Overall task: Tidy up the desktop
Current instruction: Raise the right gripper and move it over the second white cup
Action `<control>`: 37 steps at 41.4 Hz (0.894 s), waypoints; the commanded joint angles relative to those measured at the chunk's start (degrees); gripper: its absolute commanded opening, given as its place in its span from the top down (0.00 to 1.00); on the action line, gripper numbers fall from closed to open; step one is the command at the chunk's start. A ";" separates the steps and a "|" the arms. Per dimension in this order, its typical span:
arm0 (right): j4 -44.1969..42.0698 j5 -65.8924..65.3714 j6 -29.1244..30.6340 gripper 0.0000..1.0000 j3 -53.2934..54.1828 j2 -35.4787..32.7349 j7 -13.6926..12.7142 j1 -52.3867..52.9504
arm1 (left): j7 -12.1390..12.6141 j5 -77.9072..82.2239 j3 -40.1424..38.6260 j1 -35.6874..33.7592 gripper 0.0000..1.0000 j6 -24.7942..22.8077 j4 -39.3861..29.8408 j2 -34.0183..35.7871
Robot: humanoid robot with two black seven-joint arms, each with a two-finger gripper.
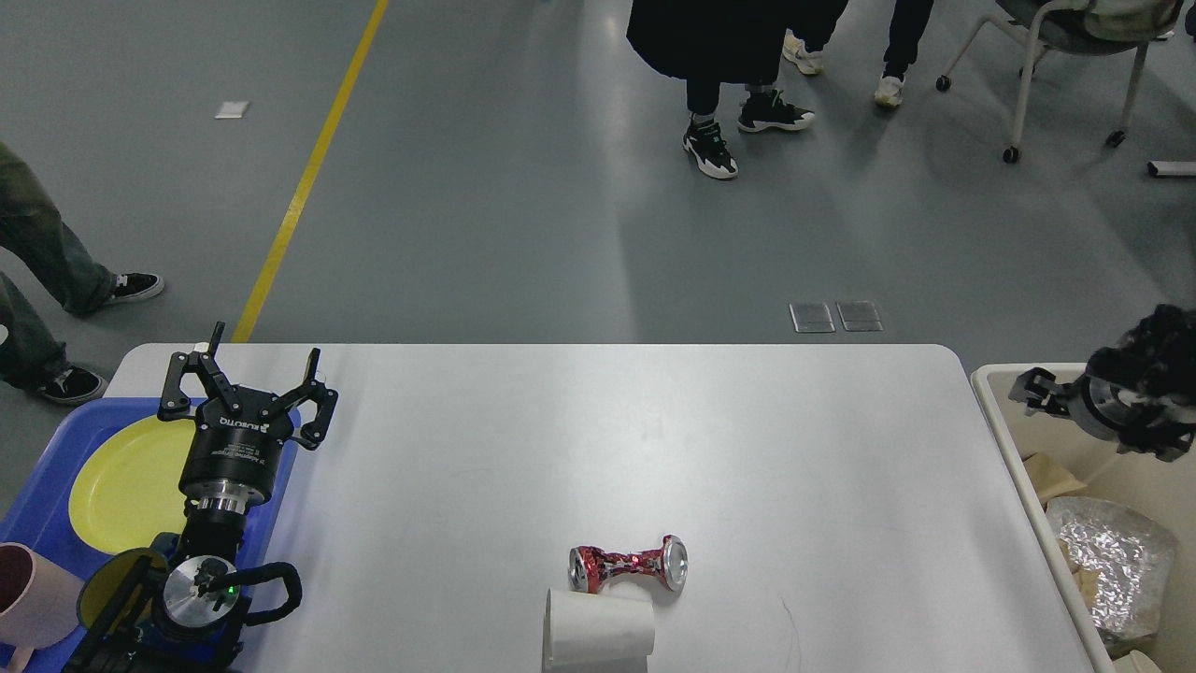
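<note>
The white desktop [579, 439] fills the lower middle of the head view. A crushed red can [628, 565] lies on its side near the front edge. A white paper cup [598, 636] lies on its side just in front of the can, touching it or nearly so. My left gripper [245, 372] is open and empty, above the desktop's left edge beside the blue tray. My right gripper [1039, 391] is blurred and dark, raised over the far left corner of the beige bin; its fingers cannot be told apart.
A blue tray [37, 486] at the left holds a yellow plate [121, 486], a pink cup [28, 598] and a yellow bowl [103, 584]. A beige bin [1004, 411] at the right holds crumpled foil [1112, 561] and paper. People stand on the floor beyond the desktop.
</note>
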 commanded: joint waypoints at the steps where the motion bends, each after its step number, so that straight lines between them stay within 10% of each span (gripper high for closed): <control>1: 8.29 -0.12 8.90 0.00 -4.56 4.63 -0.04 12.67 | 0.09 0.00 0.00 0.00 0.03 0.00 0.00 0.00; 13: 27.28 0.76 24.38 0.00 -4.83 12.81 -0.13 37.99 | 0.00 0.00 0.00 0.00 0.03 0.00 0.00 0.00; 24: 45.92 3.74 24.74 0.00 -4.57 14.48 -0.21 54.17 | 0.00 0.00 0.00 0.00 0.03 0.00 0.00 0.00; 37: 48.21 7.88 25.18 0.00 -3.78 14.66 0.05 56.72 | 0.00 0.00 0.00 0.00 0.03 0.00 0.00 0.00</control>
